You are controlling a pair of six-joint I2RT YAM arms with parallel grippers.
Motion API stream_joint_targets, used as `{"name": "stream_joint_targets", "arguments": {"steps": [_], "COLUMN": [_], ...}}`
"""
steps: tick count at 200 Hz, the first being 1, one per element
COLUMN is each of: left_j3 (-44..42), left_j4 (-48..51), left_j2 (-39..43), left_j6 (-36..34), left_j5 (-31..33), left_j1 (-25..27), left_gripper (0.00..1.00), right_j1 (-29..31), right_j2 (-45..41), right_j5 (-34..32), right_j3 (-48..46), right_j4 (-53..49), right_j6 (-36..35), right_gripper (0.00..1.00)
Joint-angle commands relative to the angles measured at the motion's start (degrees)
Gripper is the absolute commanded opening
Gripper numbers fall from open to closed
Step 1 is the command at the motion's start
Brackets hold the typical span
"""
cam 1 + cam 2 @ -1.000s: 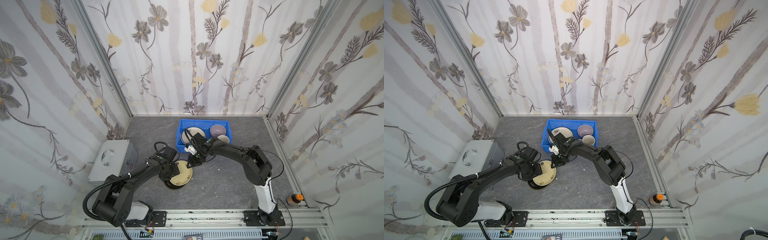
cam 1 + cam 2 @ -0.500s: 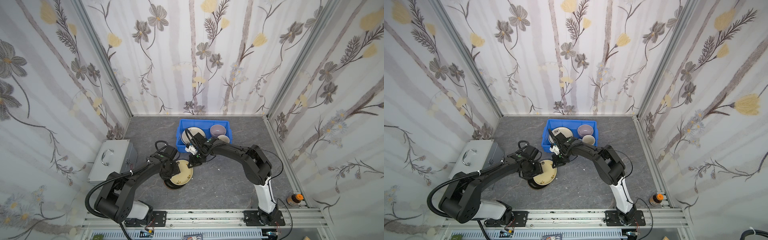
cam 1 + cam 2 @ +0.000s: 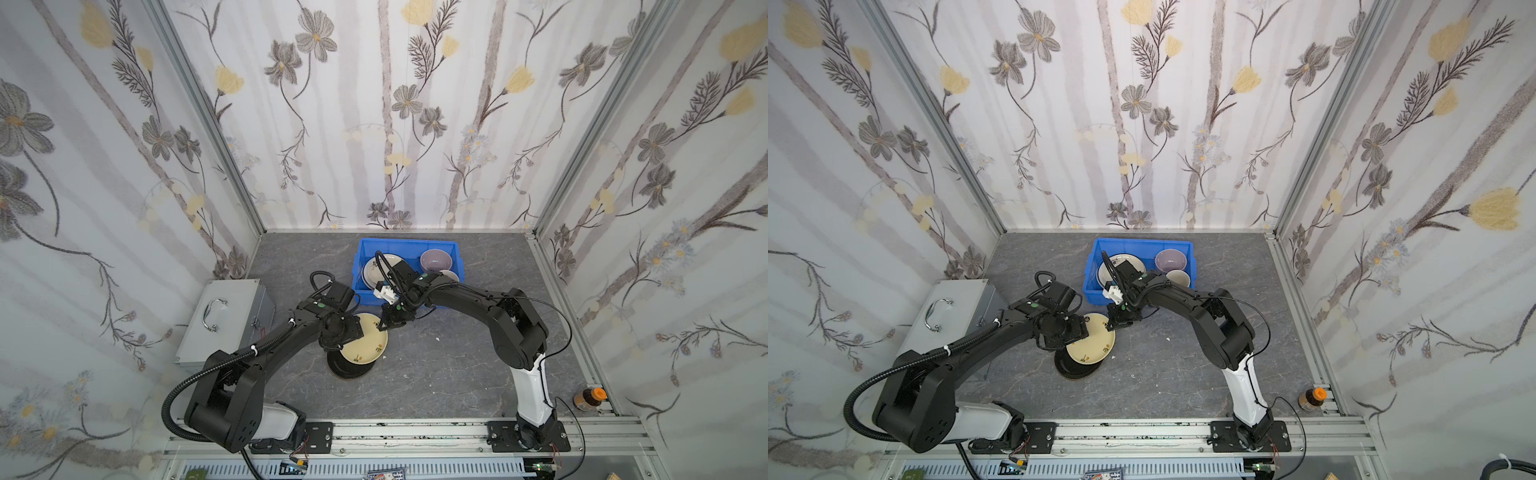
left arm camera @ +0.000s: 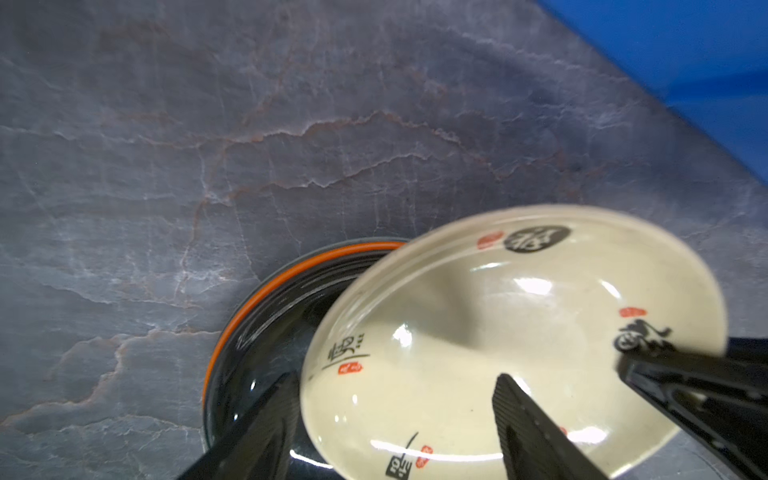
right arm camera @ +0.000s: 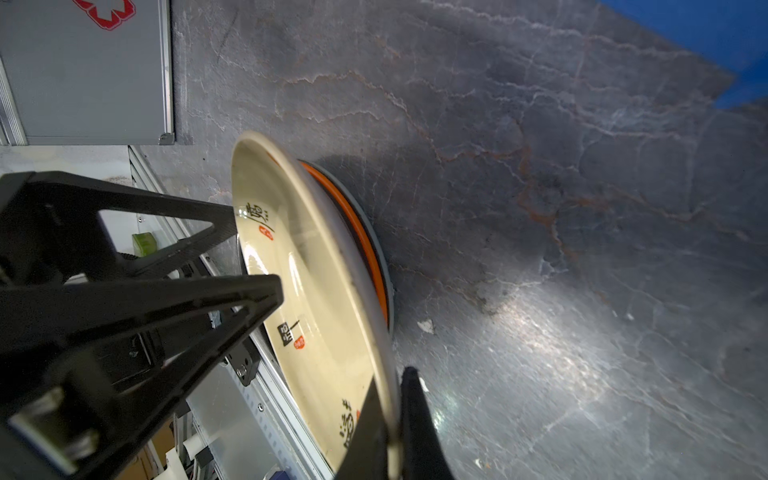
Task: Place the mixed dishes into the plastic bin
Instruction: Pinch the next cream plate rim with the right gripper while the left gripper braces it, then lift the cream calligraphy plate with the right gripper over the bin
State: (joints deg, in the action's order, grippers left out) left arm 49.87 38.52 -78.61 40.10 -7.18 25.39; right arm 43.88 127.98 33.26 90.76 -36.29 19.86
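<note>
A cream plate with dark characters and red stamps is tilted up off a black plate with an orange rim. My right gripper is shut on the cream plate's rim. My left gripper is open, one finger beside the opposite edge and one over the plate's face. The blue plastic bin behind holds a flower plate, a lilac bowl and a mug.
A silver metal case with a handle stands at the left, close to my left arm. A small bottle with an orange cap stands at the front right corner. Flowered walls enclose the grey floor on three sides.
My right gripper has shut on the cream plate's rim. My left gripper's jaws have spread wider. The plate has barely shifted.
</note>
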Motion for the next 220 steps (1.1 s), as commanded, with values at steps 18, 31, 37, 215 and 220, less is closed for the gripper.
{"name": "stream_joint_targets", "arguments": {"steps": [18, 31, 37, 215, 220], "left_j3": [6.1, 8.8, 10.0, 29.4, 29.8], "left_j4": [7.9, 10.0, 10.8, 13.4, 13.4], "left_j2": [4.1, 5.9, 6.2, -6.3, -7.0], "left_j6": [-4.4, -5.5, -6.0, -13.9, -13.9], "left_j5": [2.8, 3.0, 3.0, -1.9, -2.1], "left_j1": [-2.7, -4.3, -5.1, -14.2, -14.1], "left_gripper": [0.89, 0.93, 0.95, 1.00, 1.00], "right_j1": [-0.8, -1.3, -1.6, -16.8, -16.9], "right_j2": [-1.5, -1.7, -1.8, 16.3, 16.6], "right_j5": [2.0, 1.6, 1.3, -4.9, -5.3], "right_j3": [2.8, 4.4, 5.4, 38.3, 38.4], "right_j4": [-0.6, -1.6, -2.3, -5.6, -5.1], "right_j6": [-0.5, -0.9, -0.9, 2.5, 2.8], "right_gripper": [0.06, 0.06, 0.06, 0.07, 0.07]}}
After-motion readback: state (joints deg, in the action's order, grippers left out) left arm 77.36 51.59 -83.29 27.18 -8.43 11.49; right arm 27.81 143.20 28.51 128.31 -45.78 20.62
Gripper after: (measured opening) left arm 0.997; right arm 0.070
